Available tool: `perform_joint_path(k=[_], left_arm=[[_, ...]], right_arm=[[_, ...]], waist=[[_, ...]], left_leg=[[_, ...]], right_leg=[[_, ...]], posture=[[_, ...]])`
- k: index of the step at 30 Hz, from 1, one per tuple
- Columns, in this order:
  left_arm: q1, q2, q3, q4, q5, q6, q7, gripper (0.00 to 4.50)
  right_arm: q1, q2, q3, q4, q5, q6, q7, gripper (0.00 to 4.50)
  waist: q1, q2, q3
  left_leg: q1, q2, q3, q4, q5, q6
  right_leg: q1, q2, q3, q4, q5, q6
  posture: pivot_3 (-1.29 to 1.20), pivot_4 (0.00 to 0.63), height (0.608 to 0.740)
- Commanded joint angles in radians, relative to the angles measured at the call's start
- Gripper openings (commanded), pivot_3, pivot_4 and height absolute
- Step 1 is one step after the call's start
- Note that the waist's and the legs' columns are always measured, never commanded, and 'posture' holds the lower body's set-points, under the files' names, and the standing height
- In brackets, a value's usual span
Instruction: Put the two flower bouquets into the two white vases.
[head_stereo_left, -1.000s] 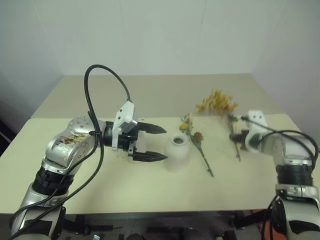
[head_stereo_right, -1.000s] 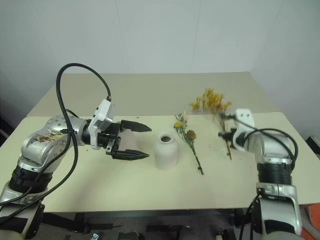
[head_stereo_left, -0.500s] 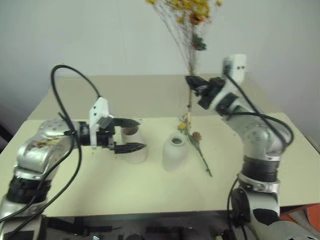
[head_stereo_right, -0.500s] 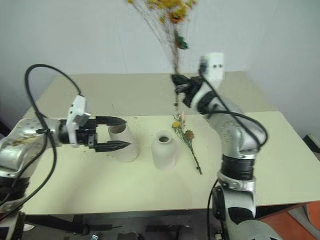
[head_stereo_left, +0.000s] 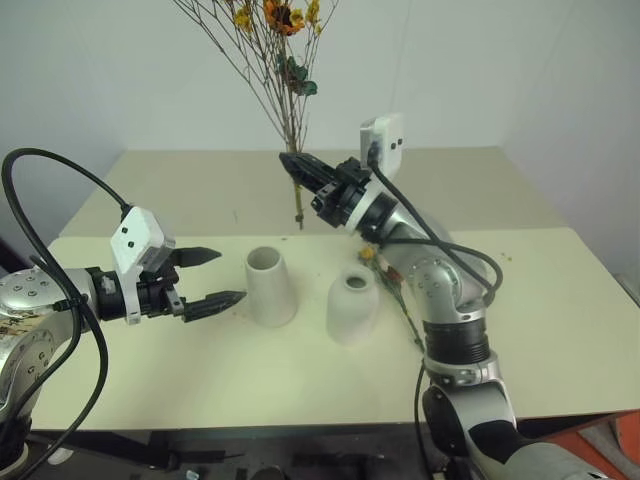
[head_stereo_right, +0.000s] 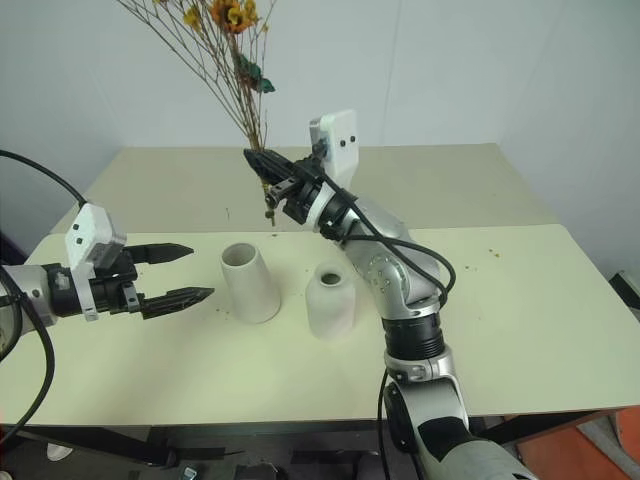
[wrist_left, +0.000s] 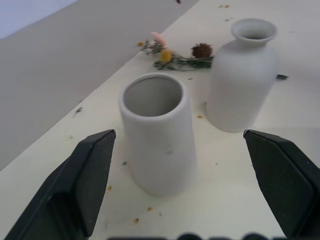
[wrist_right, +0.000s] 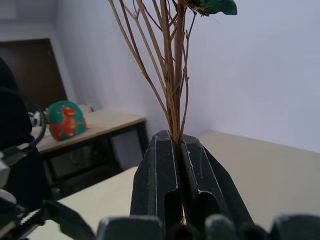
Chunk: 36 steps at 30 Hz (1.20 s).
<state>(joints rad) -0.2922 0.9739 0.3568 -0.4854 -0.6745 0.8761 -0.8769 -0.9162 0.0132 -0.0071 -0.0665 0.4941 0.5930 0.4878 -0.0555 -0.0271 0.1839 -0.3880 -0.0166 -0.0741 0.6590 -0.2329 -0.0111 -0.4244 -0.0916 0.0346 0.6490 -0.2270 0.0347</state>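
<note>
The yellow bouquet (head_stereo_left: 285, 60) is being held upright above the bench (head_stereo_left: 560, 300), pinched at its stems by the right gripper (head_stereo_left: 300, 168). Its stem ends should be lowered straight into the taller vase (head_stereo_left: 270, 287), near which the left gripper (head_stereo_left: 215, 277) is being kept spread.

yellow dried bouquet (head_stereo_left: 285, 60): I've got it upright, stems pinched, well above the table | mixed bunch (wrist_left: 175, 55): flat just right of the rounded vase | tapered vase (head_stereo_left: 270, 287) and rounded vase (head_stereo_left: 352, 308): upright, empty, side by side
</note>
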Motion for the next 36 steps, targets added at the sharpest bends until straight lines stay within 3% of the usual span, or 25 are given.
perform_joint_path(k=[1, 20, 34, 36], left_arm=[[-0.006, -0.002, 0.026, -0.047, -0.024, 0.04, 0.068, 4.5], [-0.016, 0.002, 0.004, -0.068, -0.085, 0.05, 0.125, 4.5], [0.017, 0.004, 0.032, -0.097, -0.125, 0.066, 0.171, 4.5], [0.016, 0.009, 0.031, -0.094, -0.127, 0.063, 0.17, 4.5]], right_arm=[[0.036, 0.023, 0.068, -0.008, -0.027, -0.102, 0.041, 0.04], [0.109, 0.173, 0.206, 0.155, -0.124, -0.385, -0.026, 0.04], [0.135, 0.171, 0.267, 0.209, -0.116, -0.426, -0.035, 0.04], [0.139, 0.169, 0.272, 0.208, -0.116, -0.426, -0.039, 0.6]], waist=[[-0.001, 0.0, 0.0], [-0.009, 0.0, 0.0], [-0.011, 0.0, 0.0], [-0.012, 0.0, 0.0]], left_leg=[[0.0, 0.0, 0.0, 0.0, 0.0, 0.0], [0.0, 0.0, 0.0, 0.0, 0.0, 0.0], [0.001, 0.0, 0.0, -0.001, 0.0, 0.0], [0.002, 0.0, 0.0, -0.001, 0.0, 0.0]], right_leg=[[0.0, 0.0, 0.0, 0.0, 0.0, 0.0], [0.0, 0.0, 0.0, 0.0, 0.0, 0.0], [0.0, 0.0, 0.001, 0.0, 0.0, 0.0], [0.001, 0.0, 0.001, 0.0, 0.0, 0.0]], posture=[[0.0, 0.15, 0.74], [0.0, 0.15, 0.74], [0.0, 0.15, 0.74], [0.0, 0.15, 0.74]])
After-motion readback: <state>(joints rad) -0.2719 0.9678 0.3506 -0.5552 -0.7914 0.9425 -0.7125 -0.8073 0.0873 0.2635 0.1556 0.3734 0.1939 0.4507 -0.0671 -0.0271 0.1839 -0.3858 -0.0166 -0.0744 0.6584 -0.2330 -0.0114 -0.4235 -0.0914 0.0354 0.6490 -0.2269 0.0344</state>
